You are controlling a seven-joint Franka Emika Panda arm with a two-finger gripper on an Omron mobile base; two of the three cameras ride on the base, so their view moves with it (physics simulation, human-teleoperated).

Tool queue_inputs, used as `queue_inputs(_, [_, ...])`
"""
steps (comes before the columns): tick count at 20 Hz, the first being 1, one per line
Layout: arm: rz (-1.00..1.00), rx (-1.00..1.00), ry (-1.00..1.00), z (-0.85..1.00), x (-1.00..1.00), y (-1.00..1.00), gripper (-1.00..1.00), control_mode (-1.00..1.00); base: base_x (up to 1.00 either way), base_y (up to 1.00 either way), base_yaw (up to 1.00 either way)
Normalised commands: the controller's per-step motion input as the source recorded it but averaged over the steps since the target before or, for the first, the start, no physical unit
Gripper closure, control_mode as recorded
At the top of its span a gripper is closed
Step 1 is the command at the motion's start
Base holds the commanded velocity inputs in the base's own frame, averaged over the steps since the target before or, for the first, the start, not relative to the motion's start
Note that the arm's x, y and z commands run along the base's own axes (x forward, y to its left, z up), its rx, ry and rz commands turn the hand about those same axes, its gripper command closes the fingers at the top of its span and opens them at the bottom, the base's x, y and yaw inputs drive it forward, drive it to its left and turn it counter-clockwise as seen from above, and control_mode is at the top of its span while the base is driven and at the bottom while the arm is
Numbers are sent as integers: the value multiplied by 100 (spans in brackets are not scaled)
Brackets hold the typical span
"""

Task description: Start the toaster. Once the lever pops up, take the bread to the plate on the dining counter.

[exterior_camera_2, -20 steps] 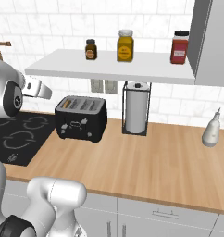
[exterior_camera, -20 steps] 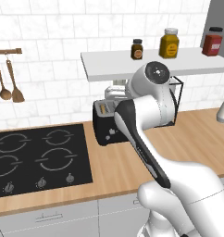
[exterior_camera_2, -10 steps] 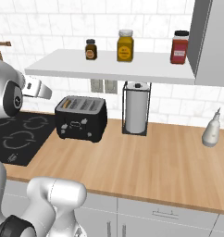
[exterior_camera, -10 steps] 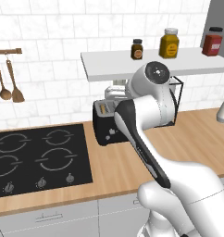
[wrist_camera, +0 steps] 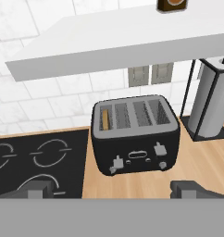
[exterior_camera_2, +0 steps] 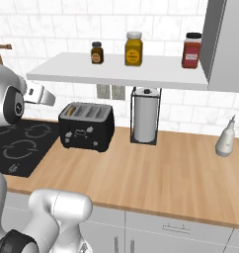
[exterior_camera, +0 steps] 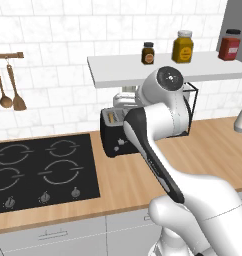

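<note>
Hand view: one toaster (wrist_camera: 135,134), four slots, one bread (wrist_camera: 105,119) slice standing in the leftmost slot.
Toaster place: on the wood worktop (exterior_camera_2: 156,168), near the back wall, between one hob (exterior_camera: 40,172) and one paper towel roll (exterior_camera_2: 145,121).
Front: two levers, small pale knobs.
Shelf (exterior_camera_2: 119,71): overhangs the toaster; three jars.
Open room: bare worktop before the toaster.
Gripper (wrist_camera: 118,190): tips wide apart, empty, above the worktop, short of the toaster front.
Arm: elbow raised.
</note>
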Motion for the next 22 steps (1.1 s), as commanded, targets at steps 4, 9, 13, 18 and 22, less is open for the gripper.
queue_inputs(4, [0, 0, 0, 0, 0, 0, -100, -100, 0, 0, 0])
queue_inputs(9, [0, 0, 0, 0, 0, 0, -100, -100, 0, 0, 0])
queue_inputs(13, [0, 0, 0, 0, 0, 0, -100, -100, 0, 0, 0])
queue_inputs(18, [0, 0, 0, 0, 0, 0, -100, -100, 0, 0, 0])
queue_inputs(22, [0, 0, 0, 0, 0, 0, -100, -100, 0, 0, 0])
